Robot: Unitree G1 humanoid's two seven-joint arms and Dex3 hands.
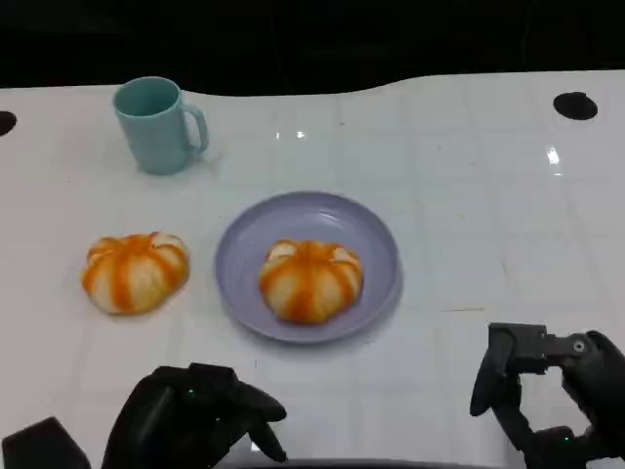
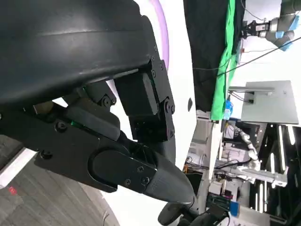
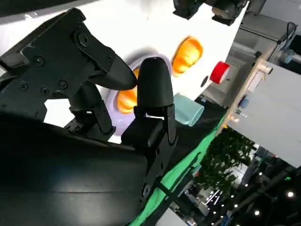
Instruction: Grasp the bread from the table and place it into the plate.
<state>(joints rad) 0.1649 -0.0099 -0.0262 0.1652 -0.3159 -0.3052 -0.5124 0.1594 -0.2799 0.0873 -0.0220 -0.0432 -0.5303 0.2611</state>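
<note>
One orange-and-white striped bread roll [image 1: 311,279] lies in the lavender plate [image 1: 376,239] at the table's centre. A second roll [image 1: 135,271] of the same look sits on the bare table to the plate's left. Both rolls [image 3: 187,54] and the plate [image 3: 141,63] also appear past the fingers in the right wrist view. My left hand [image 1: 195,415] hangs low at the near edge, below the gap between the loose roll and the plate, holding nothing. My right hand [image 1: 552,391] is at the near right corner, fingers shut, empty.
A teal mug [image 1: 156,124] stands at the back left, handle to the right. The white table [image 1: 488,215] has a dark hole [image 1: 574,105] at the far right. A red knob [image 3: 219,72] shows beyond the table in the right wrist view.
</note>
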